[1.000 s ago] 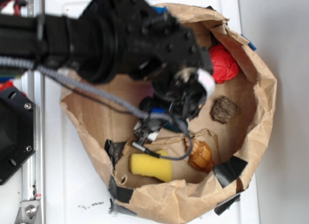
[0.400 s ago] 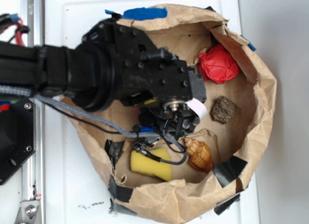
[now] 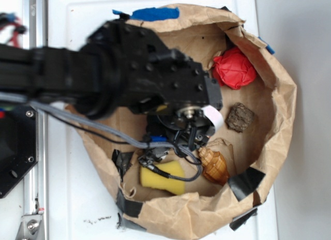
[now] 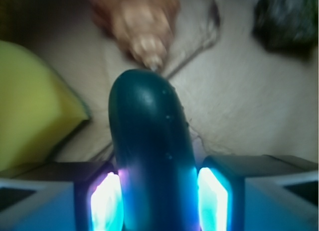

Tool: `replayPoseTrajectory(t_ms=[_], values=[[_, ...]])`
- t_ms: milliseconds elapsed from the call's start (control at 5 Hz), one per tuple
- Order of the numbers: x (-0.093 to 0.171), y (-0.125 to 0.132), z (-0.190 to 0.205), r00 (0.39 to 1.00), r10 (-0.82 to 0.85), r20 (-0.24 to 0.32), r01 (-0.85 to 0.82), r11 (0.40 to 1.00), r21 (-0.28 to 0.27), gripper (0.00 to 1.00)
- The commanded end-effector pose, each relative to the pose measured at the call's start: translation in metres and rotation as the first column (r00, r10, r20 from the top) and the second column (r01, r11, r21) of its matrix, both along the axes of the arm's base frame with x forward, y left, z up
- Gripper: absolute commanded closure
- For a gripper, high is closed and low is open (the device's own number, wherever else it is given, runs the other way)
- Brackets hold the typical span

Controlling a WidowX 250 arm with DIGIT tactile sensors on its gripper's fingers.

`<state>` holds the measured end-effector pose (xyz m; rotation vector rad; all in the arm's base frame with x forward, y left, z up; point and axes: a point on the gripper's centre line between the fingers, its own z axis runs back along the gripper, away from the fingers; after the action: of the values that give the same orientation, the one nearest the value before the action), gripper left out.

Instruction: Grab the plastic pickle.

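Your gripper (image 4: pixel 159 198) has its glowing fingers (image 4: pixel 105 201) clamped on either side of the plastic pickle (image 4: pixel 149 156), which stands between them with its rounded end pointing toward the brown ridged shell (image 4: pixel 142 22). The yellow sponge (image 4: pixel 35 101) lies just to one side. From the exterior view, the arm (image 3: pixel 129 74) hides the pickle inside the paper bag (image 3: pixel 279 95) on the white table (image 3: pixel 77 198).

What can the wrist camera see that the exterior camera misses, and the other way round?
Only the wrist view shows the plastic pickle standing between the pincer and its glowing pads. Only the exterior view shows the crumpled rim of the paper bag, the red ball, the blue tape and the black arm, which hides the pickle. Both show the yellow sponge, the brown ridged shell and the dark lump.
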<state>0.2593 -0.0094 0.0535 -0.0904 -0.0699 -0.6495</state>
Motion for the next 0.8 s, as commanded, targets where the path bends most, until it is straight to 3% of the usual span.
replayPoseTrajectory(t_ms=[0, 200, 400, 600], values=[[-0.013, 0.025, 0.109, 0.958, 0.214, 0.193, -0.191, 0.973, -0.130, 1.00], [-0.013, 0.042, 0.139, 0.916, 0.381, 0.127, -0.359, 0.919, -0.162, 1.00], [-0.012, 0.049, 0.150, 0.859, 0.506, 0.072, -0.495, 0.858, -0.136, 1.00], [-0.016, 0.045, 0.151, 0.861, 0.507, 0.051, -0.497, 0.858, -0.128, 1.00]])
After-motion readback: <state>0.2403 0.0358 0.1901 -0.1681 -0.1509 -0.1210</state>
